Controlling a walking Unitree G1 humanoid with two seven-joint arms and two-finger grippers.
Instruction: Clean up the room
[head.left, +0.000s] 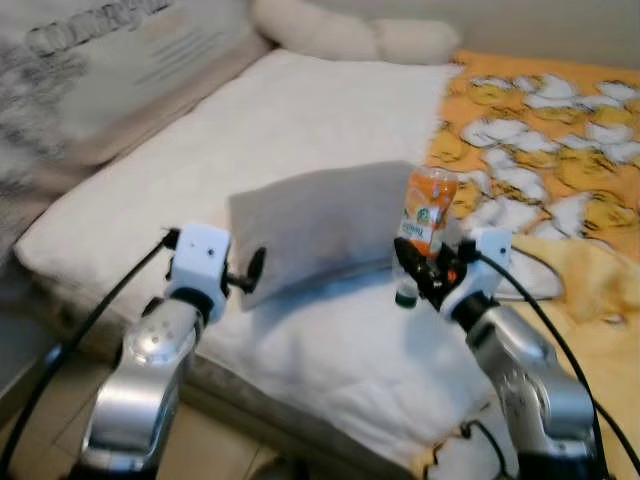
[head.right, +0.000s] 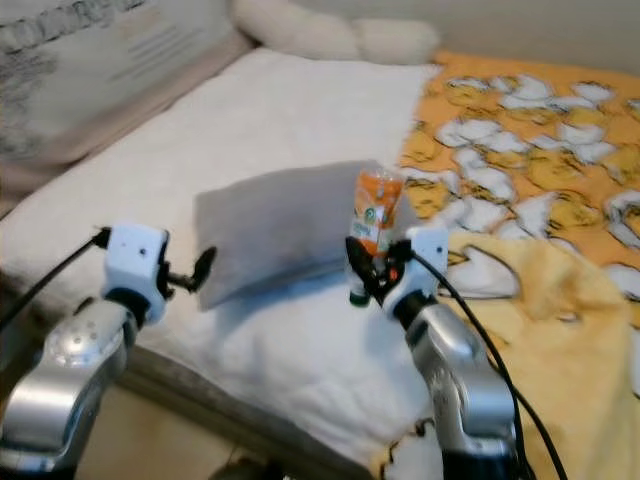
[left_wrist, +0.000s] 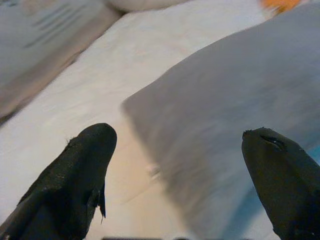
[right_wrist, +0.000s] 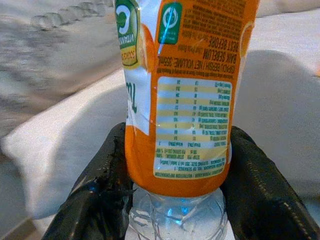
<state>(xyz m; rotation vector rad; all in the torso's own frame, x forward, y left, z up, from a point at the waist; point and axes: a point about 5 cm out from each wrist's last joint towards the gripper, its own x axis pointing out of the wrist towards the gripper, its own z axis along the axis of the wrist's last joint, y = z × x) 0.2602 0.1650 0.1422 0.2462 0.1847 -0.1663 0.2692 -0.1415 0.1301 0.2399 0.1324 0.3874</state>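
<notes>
Right gripper (right_wrist: 175, 165) clamps an orange-labelled bottle (head.left: 428, 215), held cap-down over the white blanket (head.left: 330, 110). Left gripper (left_wrist: 180, 175) spread wide near grey pillow (head.left: 320, 225).

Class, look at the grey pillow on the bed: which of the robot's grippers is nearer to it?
Left. The left gripper is open right at the grey pillow's near corner, while the right gripper is at its far end, shut on the orange bottle.
</notes>
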